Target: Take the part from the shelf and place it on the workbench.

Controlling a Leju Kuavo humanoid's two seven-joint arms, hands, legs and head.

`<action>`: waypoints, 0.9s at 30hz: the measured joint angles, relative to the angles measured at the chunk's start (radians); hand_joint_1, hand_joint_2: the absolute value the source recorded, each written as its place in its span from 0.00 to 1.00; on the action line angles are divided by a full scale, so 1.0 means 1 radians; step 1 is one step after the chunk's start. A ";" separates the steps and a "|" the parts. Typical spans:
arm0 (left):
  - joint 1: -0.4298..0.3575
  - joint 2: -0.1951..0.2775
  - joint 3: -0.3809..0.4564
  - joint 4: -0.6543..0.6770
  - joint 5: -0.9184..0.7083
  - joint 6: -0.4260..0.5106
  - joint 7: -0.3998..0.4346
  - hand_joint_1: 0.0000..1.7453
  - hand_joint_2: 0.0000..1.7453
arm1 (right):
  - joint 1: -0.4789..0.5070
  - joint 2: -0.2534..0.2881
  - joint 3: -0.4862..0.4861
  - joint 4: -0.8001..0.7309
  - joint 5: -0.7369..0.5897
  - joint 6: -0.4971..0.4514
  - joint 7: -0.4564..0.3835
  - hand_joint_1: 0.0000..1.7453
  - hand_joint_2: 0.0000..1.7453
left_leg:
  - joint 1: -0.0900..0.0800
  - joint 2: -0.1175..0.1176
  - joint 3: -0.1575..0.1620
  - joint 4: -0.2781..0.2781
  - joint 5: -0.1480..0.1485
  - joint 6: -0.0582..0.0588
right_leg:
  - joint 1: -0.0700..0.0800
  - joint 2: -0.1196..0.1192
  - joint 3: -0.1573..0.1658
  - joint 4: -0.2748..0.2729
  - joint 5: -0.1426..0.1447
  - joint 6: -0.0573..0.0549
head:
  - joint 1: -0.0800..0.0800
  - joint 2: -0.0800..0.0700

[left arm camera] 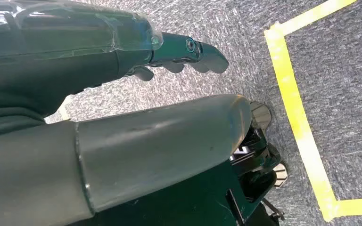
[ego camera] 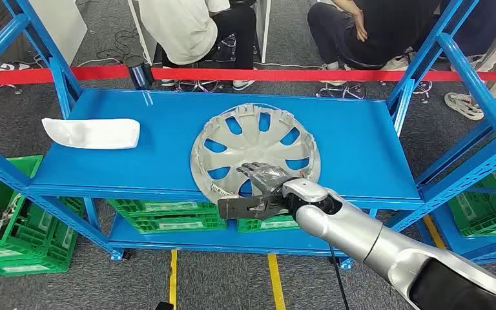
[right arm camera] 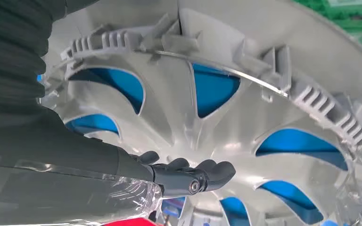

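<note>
A grey spoked wheel cover (ego camera: 258,139) lies flat on the blue shelf (ego camera: 361,142), its near rim at the shelf's front edge. My right hand (ego camera: 265,181) reaches over that near rim, and its dark fingers lie on the cover's spokes. In the right wrist view the fingers (right arm camera: 193,176) stretch across the ribbed inner face of the wheel cover (right arm camera: 179,108), with blue shelf showing through its openings. I see nothing clamped between thumb and fingers. My left hand (left arm camera: 179,52) hangs over grey carpet, fingers extended, holding nothing.
A white curved part (ego camera: 92,133) lies at the shelf's left end. Blue uprights (ego camera: 426,58) frame both sides. Green crates (ego camera: 168,216) sit on the lower level and on the floor at left (ego camera: 13,219). Behind a red tape barrier (ego camera: 297,75) people sit on chairs. Yellow floor tape (left arm camera: 292,94) runs nearby.
</note>
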 joint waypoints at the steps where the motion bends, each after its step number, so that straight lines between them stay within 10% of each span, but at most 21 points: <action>1: 0.000 0.000 0.000 0.000 0.000 0.000 0.000 0.00 0.00 | 0.000 0.001 0.001 0.001 0.000 0.001 0.001 0.00 1.00 | 0.000 0.000 0.000 0.000 0.000 0.000 | 0.000 0.000 0.000 0.000 0.000 0.000 | 0.000 0.000; 7: 0.000 0.000 0.000 0.000 0.000 0.001 -0.001 0.00 0.00 | -0.008 0.007 0.018 0.021 0.017 0.017 0.030 0.06 1.00 | 0.000 -0.001 0.000 0.000 0.000 0.000 | 0.000 0.000 0.000 0.000 0.000 0.000 | 0.000 0.000; 11: 0.001 0.000 0.000 0.000 0.000 0.001 0.000 0.00 0.00 | -0.014 0.012 0.023 0.035 0.026 0.023 0.037 1.00 1.00 | 0.000 -0.002 0.000 0.000 0.000 0.000 | 0.000 0.000 0.000 0.000 0.000 0.000 | 0.000 0.000; 27: 0.005 0.000 0.000 0.000 0.001 0.004 -0.001 0.00 0.00 | -0.021 0.030 0.040 0.069 0.020 0.035 0.031 1.00 1.00 | 0.000 -0.004 0.000 0.000 0.001 0.000 | 0.000 -0.001 0.000 0.000 0.000 0.000 | 0.000 0.000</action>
